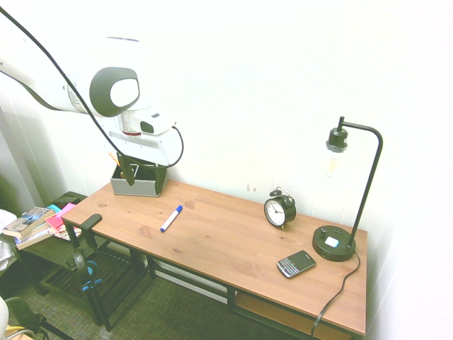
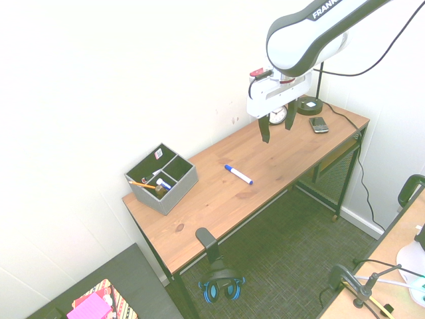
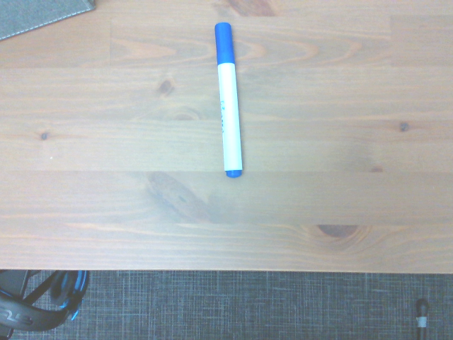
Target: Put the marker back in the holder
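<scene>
The marker (image 1: 170,218) (image 2: 238,174) (image 3: 228,99) is white with a blue cap and lies flat on the wooden table (image 1: 219,248), by itself near the middle of the left half. The grey holder (image 1: 139,180) (image 2: 161,179) stands at the table's back left corner. An orange pencil and a few small items are in its dark compartments. My gripper (image 2: 276,126) hangs well above the table, roughly over the marker. It is open and holds nothing. In the wrist view the marker lies straight below, and a grey corner of the holder (image 3: 42,14) shows at the edge.
A black alarm clock (image 1: 279,210), a phone (image 1: 296,263) and a black desk lamp (image 1: 336,241) stand on the table's right half. Headphones (image 2: 221,287) hang on a clamp below the front edge. Books (image 1: 32,223) lie on a low shelf to the left.
</scene>
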Available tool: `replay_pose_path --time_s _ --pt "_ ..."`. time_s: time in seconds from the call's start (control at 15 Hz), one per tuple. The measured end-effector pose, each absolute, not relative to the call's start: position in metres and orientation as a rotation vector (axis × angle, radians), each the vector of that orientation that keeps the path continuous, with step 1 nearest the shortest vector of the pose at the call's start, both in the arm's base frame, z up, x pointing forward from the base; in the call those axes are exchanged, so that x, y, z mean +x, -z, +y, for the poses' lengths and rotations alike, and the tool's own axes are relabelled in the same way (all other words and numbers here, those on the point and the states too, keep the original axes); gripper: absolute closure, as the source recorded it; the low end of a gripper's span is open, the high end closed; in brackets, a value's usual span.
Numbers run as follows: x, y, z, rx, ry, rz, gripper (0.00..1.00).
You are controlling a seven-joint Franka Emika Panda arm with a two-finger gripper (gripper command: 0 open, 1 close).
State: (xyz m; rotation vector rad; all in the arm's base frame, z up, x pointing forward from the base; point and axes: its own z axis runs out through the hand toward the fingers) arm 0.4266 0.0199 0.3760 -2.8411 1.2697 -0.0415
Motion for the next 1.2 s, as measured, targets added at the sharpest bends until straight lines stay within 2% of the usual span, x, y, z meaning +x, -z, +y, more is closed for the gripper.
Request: replay_pose_path --time_s 0.33,1.0,1.07,1.2 --pt "0.438 -0.360 0.024 -2.865 0.126 1.225 0.00" --pt "0.559 -0.209 0.093 -2.946 0.142 1.218 0.00" --pt "0.568 -0.202 0.097 -2.950 0.145 1.215 1.00" --pt "0.582 -0.194 0.103 -2.954 0.160 1.206 1.00"
